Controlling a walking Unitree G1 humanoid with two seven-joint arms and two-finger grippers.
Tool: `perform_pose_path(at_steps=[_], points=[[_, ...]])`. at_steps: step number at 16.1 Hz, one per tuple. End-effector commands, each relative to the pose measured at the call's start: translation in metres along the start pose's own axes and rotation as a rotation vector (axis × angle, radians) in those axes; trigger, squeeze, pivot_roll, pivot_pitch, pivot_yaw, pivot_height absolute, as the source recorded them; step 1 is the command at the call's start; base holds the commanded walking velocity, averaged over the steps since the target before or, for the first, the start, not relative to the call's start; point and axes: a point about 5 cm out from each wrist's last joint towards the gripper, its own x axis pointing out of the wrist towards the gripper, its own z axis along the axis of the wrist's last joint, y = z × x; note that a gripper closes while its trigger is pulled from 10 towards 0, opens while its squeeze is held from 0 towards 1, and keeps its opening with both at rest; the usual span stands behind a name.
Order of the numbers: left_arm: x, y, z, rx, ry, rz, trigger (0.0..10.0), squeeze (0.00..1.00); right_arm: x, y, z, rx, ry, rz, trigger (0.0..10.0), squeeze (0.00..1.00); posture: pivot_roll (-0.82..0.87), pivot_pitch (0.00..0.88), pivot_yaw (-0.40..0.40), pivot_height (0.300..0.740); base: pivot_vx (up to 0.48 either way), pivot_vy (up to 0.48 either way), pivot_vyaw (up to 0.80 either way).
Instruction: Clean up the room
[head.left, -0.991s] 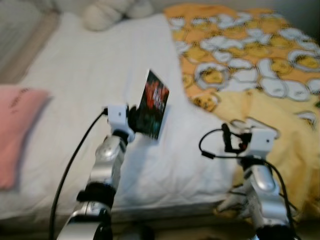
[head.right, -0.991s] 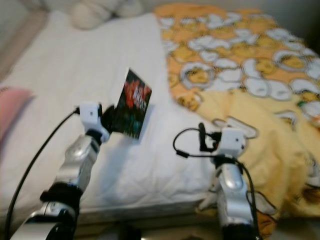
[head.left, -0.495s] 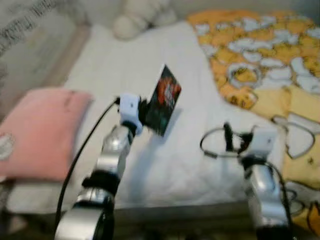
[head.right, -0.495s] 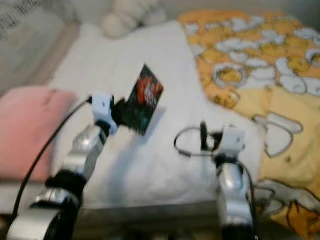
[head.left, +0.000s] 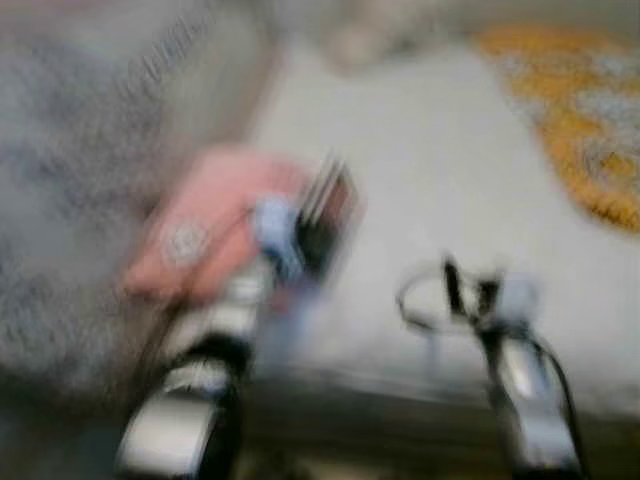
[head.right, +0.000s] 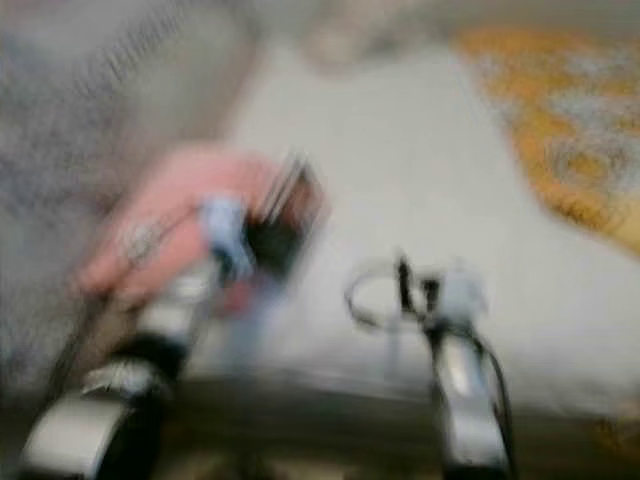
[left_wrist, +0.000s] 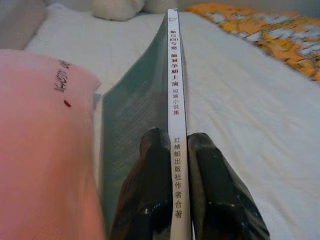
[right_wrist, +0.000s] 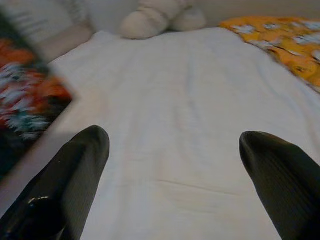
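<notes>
My left gripper (left_wrist: 175, 137) is shut on a thin book (left_wrist: 174, 95), clamping its white spine with black print between both fingers (left_wrist: 154, 165). The book stands on edge above the white bed sheet (right_wrist: 190, 100), next to a pink pillow (left_wrist: 40, 150). In the blurred eye views the book (head.left: 328, 212) shows at the end of my raised left arm. Its dark cover with red and teal marks (right_wrist: 25, 107) appears in the right wrist view. My right gripper (right_wrist: 175, 145) hangs open over the sheet, nothing between its fingers.
A yellow blanket with duck prints (left_wrist: 270, 30) covers the right part of the bed. A white plush toy (right_wrist: 155, 17) lies at the far end. A grey surface (head.left: 90, 170) runs along the bed's left side. The eye views are heavily blurred.
The head camera has swung left and blurred: the pink pillow now sits near the middle and the yellow blanket has slid to the right edge. The book stays in my left gripper.
</notes>
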Motion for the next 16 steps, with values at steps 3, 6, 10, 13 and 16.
perform_pose_path(at_steps=[3, 6, 10, 13, 16], points=[[0.017, -0.019, 0.035, 0.076, -0.061, -0.063, 10.0, 0.00, 0.000, 0.011, 0.007, -0.018, -0.030, 0.048, 10.0, 0.00, -0.07, 0.000, 0.068, 0.740, 0.000, 0.000, 0.00], [0.014, -0.025, 0.042, 0.026, -0.163, -0.073, 10.0, 0.00, -0.004, 0.007, 0.007, -0.018, -0.032, 0.031, 10.0, 0.00, -0.07, 0.000, 0.064, 0.740, 0.256, -0.187, 0.00], [0.014, -0.027, 0.035, 0.018, -0.143, -0.073, 10.0, 0.00, -0.007, 0.007, 0.004, -0.029, -0.020, 0.039, 10.0, 0.00, -0.08, 0.000, 0.064, 0.740, 0.385, -0.280, 0.00], [0.016, -0.006, 0.029, 0.021, -0.065, 0.074, 10.0, 0.00, -0.020, 0.006, 0.005, -0.074, -0.012, 0.082, 10.0, 0.00, -0.11, 0.000, 0.041, 0.740, 0.303, 0.000, 0.00], [0.020, -0.004, 0.020, -0.254, 0.020, 0.138, 10.0, 0.00, -0.044, -0.002, 0.001, -0.103, 0.043, 0.112, 10.0, 0.00, -0.16, 0.000, -0.001, 0.740, 0.000, 0.000, 0.00]])
